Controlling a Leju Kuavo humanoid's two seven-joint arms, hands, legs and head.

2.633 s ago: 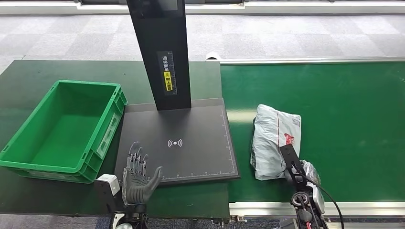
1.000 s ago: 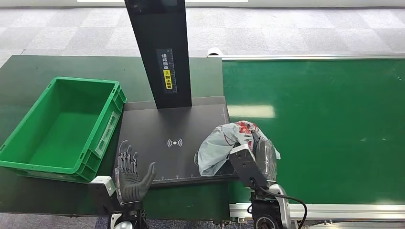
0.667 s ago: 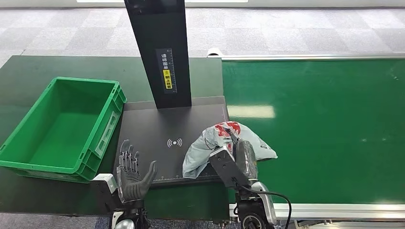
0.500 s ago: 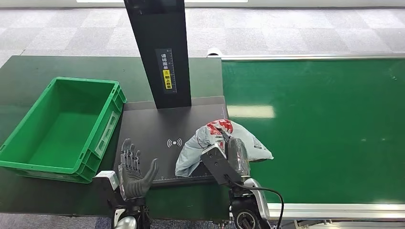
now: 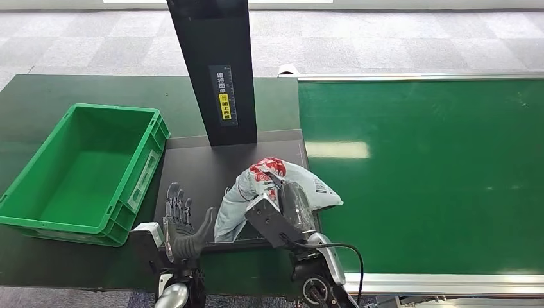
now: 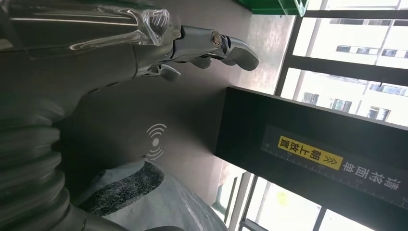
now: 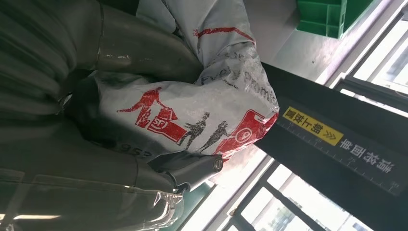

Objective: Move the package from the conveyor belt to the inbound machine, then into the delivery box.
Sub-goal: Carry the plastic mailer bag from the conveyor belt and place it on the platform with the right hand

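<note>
My right hand (image 5: 290, 204) grips a grey plastic package (image 5: 256, 186) with red print and holds it over the right half of the black inbound machine plate (image 5: 192, 173). In the right wrist view the package (image 7: 202, 110) bulges out between the fingers (image 7: 187, 166) and the thumb. My left hand (image 5: 181, 228) stands open at the plate's near left edge, fingers spread and pointing up, holding nothing. Seen from the left wrist, its fingers (image 6: 211, 43) hover above the plate's scan symbol (image 6: 155, 141), with the package's edge (image 6: 159, 202) close beside. The green delivery box (image 5: 83, 173) stands empty left of the plate.
The machine's black upright post (image 5: 215, 70) with a yellow label rises from the back of the plate. The green conveyor belt (image 5: 436, 173) stretches to the right, edged by a metal rail (image 5: 449, 282) at the front. A dark green table (image 5: 38, 96) carries the box.
My right hand picked the package up off the belt and has carried it leftward, from the plate's right edge to over its right half. The left hand has barely moved.
</note>
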